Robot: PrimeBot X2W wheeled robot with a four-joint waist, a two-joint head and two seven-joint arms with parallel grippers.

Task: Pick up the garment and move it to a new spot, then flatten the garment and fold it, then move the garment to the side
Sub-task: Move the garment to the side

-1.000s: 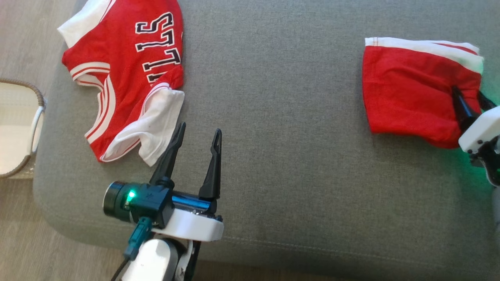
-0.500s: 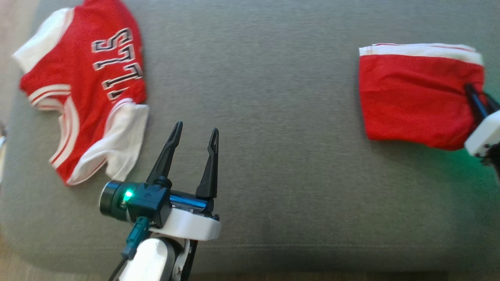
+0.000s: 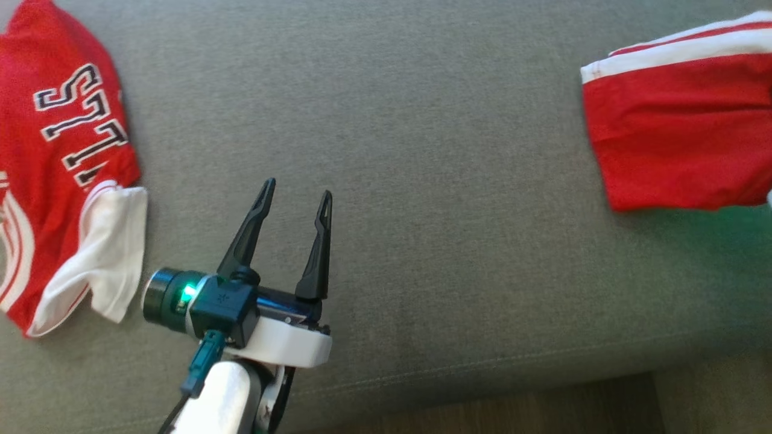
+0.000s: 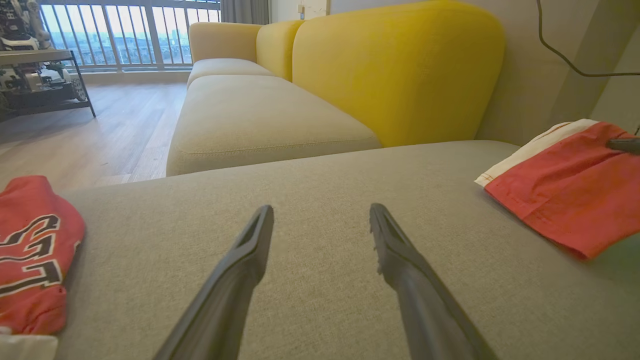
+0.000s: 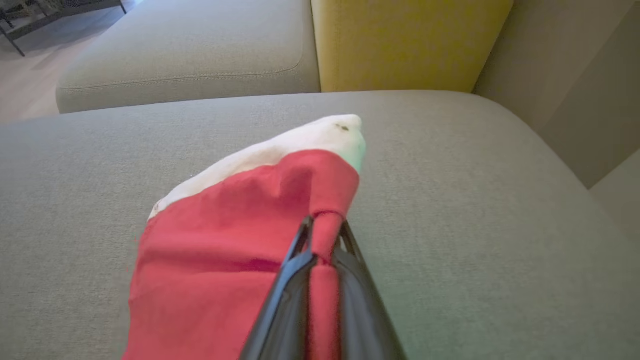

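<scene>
1. The soft red cloth garment with a white band point(image 3: 675, 150) lies near the right end of the big grey fabric couch seat point(image 3: 422, 120).
2. The right pincer point(image 5: 322, 225) is squeezed together on a little pinch of the red cloth, near the white band.
3. The left pincer point(image 3: 298, 193) has its two fingers wide apart and holds nothing. It hangs over bare seat, well apart from the garment.
4. The garment looks light, thin and floppy. I think it will droop and bunch up if it is held at one spot. A second hold on another corner would help keep it flat.
5. The middle of the seat is bare, so there is lots of room to move the garment there.
6. Take care near the red and white jersey with black letters point(image 3: 54, 150) at the left end. The front edge of the seat is close too, and loose cloth could slide off.
</scene>
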